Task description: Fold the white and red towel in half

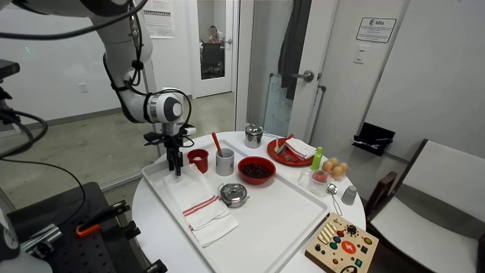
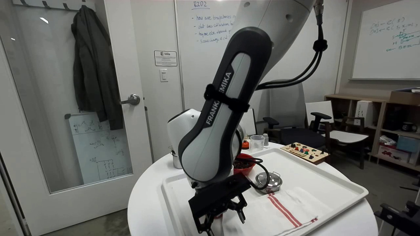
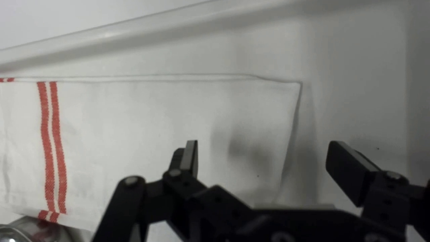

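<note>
1. The white table [image 1: 155, 227] gives you a firm, flat base for the fold.
2. On it, the tray [image 1: 273, 220] looks smooth, so expect cloth to slide if you push sideways.
3. Your white and red towel [image 1: 197, 199] lies flat in the tray along one long side, seemingly layered. Judge it light, soft and limp, hard to damage; it should sag wherever you leave it unsupported.
4. Your claw [image 3: 263, 151] is spread wide and has hold of nothing: one fingertip [image 3: 190, 158] over the cloth, the other past its plain end. You can't tell whether either tip touches down.
5. The lidded metal pot [image 1: 233, 195] sits right by the towel; a dragged fold could nudge it.
6. Take hold midway along the plain end edge [image 3: 289, 134], pinching every layer you mean to move.
7. A lone corner [image 3: 297, 85] would likely lift skewed; avoid it.
</note>
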You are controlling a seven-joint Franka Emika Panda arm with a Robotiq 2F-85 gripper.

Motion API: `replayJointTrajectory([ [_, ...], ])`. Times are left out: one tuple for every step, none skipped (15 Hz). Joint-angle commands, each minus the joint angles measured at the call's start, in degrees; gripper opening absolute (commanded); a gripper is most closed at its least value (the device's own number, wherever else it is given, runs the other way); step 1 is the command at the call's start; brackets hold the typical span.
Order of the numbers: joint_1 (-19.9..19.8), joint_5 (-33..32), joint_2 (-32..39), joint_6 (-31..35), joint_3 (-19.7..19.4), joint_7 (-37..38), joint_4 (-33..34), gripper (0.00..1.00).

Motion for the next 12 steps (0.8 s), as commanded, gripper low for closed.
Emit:
replayJointTrajectory([
  [0.8, -0.3, 2.9, -1.5, -0.9, 2.8, 3.4, 0.71],
  [0.8, -0.2, 3.2, -1.4, -0.9, 3.2, 3.5, 0.68],
  [0.8, -0.2, 3.4, -1.4, -0.8, 3.6, 3.8, 0.60],
  [0.8, -0.2, 3.6, -1.5, -0.8, 4.0, 4.0, 0.52],
  [0.8, -0.2, 3.6, -1.6, -0.7, 4.2, 4.2, 0.45],
  [0.8, -0.2, 3.7, -1.7, -0.7, 4.3, 4.4, 0.36],
  [0.7, -0.1, 3.7, -1.9, -0.6, 4.5, 4.5, 0.29],
  [0.7, -0.1, 3.7, -2.1, -0.6, 4.7, 4.6, 0.20],
  [0.6, -0.2, 3.7, -2.4, -0.5, 4.9, 4.8, 0.14],
  [0.6, -0.2, 3.7, -2.7, -0.5, 5.0, 4.9, 0.09],
  [0.5, -0.2, 3.8, -3.1, -0.4, 5.1, 5.0, 0.09],
  [0.4, -0.2, 3.8, -3.4, -0.4, 5.2, 5.1, 0.07],
])
